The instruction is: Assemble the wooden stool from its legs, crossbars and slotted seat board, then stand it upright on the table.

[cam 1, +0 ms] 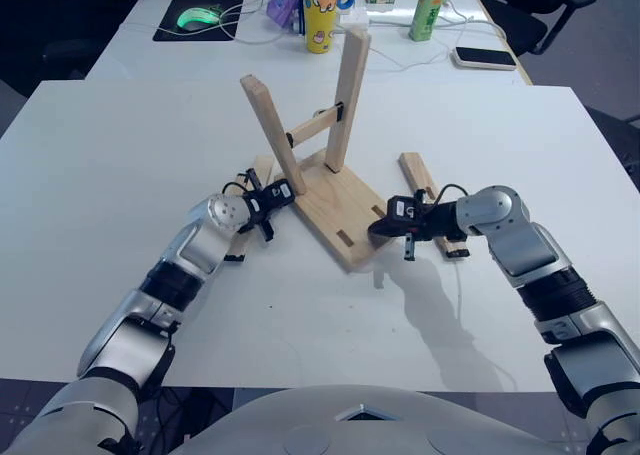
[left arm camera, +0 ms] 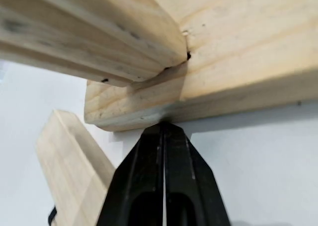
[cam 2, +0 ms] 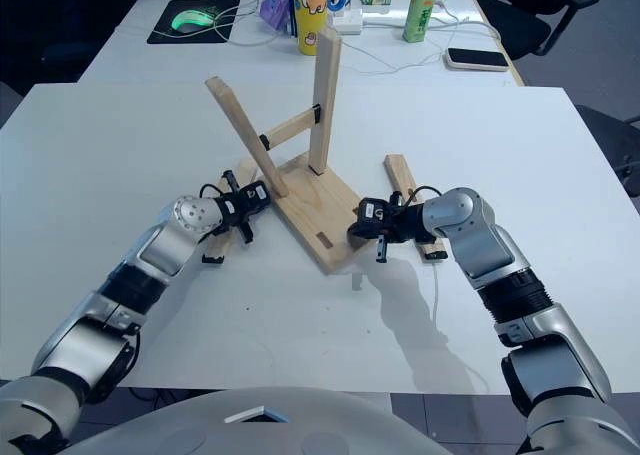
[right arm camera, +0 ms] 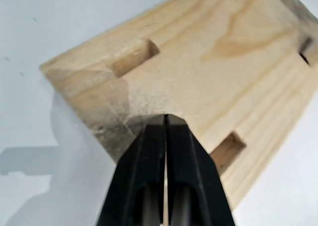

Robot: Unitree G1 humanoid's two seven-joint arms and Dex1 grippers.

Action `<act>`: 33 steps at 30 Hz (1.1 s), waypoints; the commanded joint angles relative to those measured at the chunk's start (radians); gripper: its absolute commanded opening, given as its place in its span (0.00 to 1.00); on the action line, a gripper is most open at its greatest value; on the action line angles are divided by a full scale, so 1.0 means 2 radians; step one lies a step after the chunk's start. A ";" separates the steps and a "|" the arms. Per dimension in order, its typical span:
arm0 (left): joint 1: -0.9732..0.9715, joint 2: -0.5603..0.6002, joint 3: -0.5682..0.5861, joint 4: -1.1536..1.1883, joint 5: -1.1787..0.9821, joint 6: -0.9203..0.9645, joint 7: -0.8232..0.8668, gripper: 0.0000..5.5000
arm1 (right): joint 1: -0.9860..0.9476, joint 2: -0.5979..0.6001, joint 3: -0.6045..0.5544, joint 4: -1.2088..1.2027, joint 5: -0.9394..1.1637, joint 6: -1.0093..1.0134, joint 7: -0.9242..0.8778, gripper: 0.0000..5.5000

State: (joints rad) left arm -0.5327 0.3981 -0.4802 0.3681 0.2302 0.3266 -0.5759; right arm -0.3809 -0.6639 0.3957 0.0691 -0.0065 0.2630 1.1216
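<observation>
The slotted seat board (cam 1: 335,213) lies flat mid-table. Two legs stand up out of it, a slanted one (cam 1: 270,135) and a more upright one (cam 1: 348,95), with a crossbar (cam 1: 315,127) joining them. My left gripper (cam 1: 284,189) is shut, its tips (left arm camera: 163,126) against the board's left edge (left arm camera: 238,102) by the slanted leg's foot (left arm camera: 94,32). My right gripper (cam 1: 375,228) is shut too, its tips (right arm camera: 165,117) at the board's right edge (right arm camera: 198,62), between two empty slots (right arm camera: 133,57).
A loose wooden leg (cam 1: 428,197) lies right of the board, under my right gripper's wrist. More loose pieces (cam 1: 243,237) lie under my left arm. On the desk behind stand a yellow cup (cam 1: 322,15), a green carton (cam 1: 427,10), a phone (cam 1: 483,57) and a mouse (cam 1: 200,17).
</observation>
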 commanded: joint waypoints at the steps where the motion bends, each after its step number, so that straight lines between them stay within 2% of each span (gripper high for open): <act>1: -0.026 -0.035 0.002 0.074 0.000 -0.039 -0.002 0.00 | 0.044 0.027 0.041 0.016 -0.017 0.026 -0.009 0.00; 8: -0.037 -0.066 0.014 0.134 0.001 -0.086 -0.006 0.00 | 0.046 0.060 0.045 0.029 -0.018 0.021 -0.045 0.00; 14: -0.039 -0.069 0.029 0.125 -0.001 -0.085 -0.007 0.00 | 0.055 0.055 0.045 0.015 -0.018 0.026 -0.051 0.00; 20: 0.015 -0.036 0.093 -0.037 -0.029 -0.049 0.007 0.00 | 0.045 0.084 -0.020 -0.026 0.028 0.011 -0.096 0.00; 25: 0.056 -0.039 0.136 -0.168 -0.048 0.007 0.032 0.00 | 0.067 0.129 -0.074 -0.053 0.069 -0.014 -0.150 0.00; 30: 0.138 -0.046 0.237 -0.301 -0.076 0.059 0.097 0.13 | 0.099 0.162 -0.136 -0.110 0.126 0.031 -0.208 0.00; 33: 0.188 -0.040 0.289 -0.319 -0.100 0.097 0.108 0.21 | 0.134 0.195 -0.151 -0.140 0.150 0.088 -0.263 0.00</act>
State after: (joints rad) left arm -0.2268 0.3071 0.0327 -0.2527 0.0632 0.4550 -0.3695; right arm -0.1670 -0.3235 0.1151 -0.1649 0.2571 0.3537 0.6691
